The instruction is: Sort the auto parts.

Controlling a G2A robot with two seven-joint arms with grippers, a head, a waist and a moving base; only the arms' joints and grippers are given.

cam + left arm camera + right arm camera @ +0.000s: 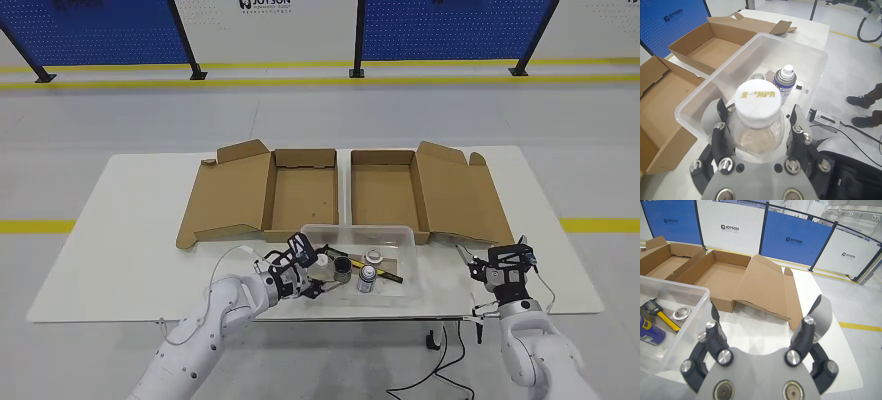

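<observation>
Left pincer [759, 109] closes around 1 bottle [758, 102]; right pincer [766, 304] gapes empty; 2 boxes [300, 195] [385, 195], 1 bin [791, 42], 1 spray can [784, 85].

Bottle [758, 130] bottom hidden behind the base of the jaws

A white table [130, 230] stands on a pale grey floor [320, 115] crossed by yellow lines [30, 227]. Blue and white perforated panels [100, 30] stand behind.

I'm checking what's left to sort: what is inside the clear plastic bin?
An upright spray can, a metal ring and a caliper sit inside the bin. The bottle between the left gripper's open fingers covers part of its floor, so anything beneath is hidden.
</observation>
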